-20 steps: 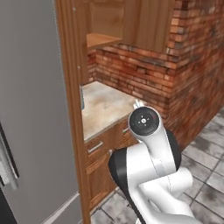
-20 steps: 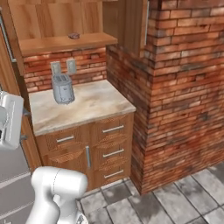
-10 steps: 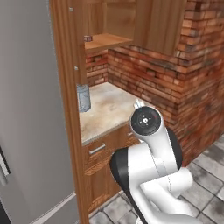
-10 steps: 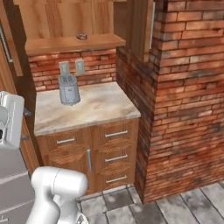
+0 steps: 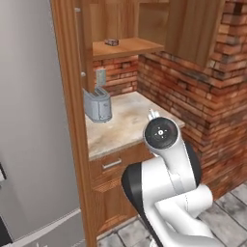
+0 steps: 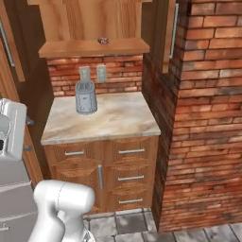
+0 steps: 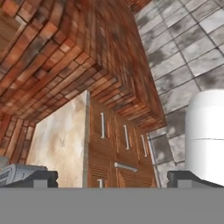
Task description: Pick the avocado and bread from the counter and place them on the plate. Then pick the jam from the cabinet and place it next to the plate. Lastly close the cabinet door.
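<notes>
Your jaws (image 7: 112, 179) stand spread wide with nothing between them; in the hand view the two dark fingertips (image 7: 40, 178) sit far apart at the bottom edge. Ahead of the jaws and between the tips lies the surface (image 7: 59, 140), a beige mottled stone top seen rolled on its side, with the brown drawer fronts (image 7: 118, 144) of the base cupboards just beside it. Near the tip on the surface side you see the grey toaster (image 7: 17, 173) at the edge of the picture.

From the base views, the surface (image 6: 111, 118) carries the toaster (image 6: 86, 98) near its back, against the brick wall (image 6: 118, 75) with two outlets (image 6: 93, 73) above it. A small dark round item (image 6: 103, 40) rests on the wooden shelf (image 6: 94, 47) above. I cannot see the plate, avocado, bread or jam on the visible part of the surface, so I cannot place them relative to your jaws. The open cabinet door (image 5: 181, 29) hangs up right of the shelf in the left base view.
</notes>
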Controlling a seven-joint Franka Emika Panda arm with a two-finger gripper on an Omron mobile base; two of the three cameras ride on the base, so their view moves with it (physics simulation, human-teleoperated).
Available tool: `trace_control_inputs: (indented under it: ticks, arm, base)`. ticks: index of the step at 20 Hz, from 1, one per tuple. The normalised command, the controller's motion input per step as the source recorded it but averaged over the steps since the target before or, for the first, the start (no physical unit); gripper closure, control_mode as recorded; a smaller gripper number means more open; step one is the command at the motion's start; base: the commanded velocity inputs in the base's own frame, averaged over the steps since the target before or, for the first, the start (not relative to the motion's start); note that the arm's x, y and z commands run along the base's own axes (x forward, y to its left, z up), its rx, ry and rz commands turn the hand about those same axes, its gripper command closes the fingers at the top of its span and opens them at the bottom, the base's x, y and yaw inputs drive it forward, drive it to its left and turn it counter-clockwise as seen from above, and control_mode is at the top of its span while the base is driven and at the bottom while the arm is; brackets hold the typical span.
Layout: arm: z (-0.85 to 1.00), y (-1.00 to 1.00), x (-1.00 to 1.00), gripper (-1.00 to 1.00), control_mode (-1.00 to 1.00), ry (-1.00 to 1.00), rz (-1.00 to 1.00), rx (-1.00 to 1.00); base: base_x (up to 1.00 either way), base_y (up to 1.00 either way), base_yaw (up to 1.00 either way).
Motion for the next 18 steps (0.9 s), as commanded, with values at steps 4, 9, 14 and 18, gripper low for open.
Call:
trace_control_inputs:
  ticks: [4,9,14,18]
  arm:
    - [0.0,0.0,0.0,-1.0,1.0,0.0,0.0,0.0]
    - [0.0,0.0,0.0,-1.0,1.0,0.0,0.0,0.0]
    - [0.0,0.0,0.0,-1.0,1.0,0.0,0.0,0.0]
    - [0.0,0.0,0.0,-1.0,1.0,0.0,0.0,0.0]
  base:
    - [0.35,-0.14,0.29]
    - [0.49,-0.22,0.31]
    - [0.45,-0.4,0.3]
    - [0.4,-0.4,0.24]
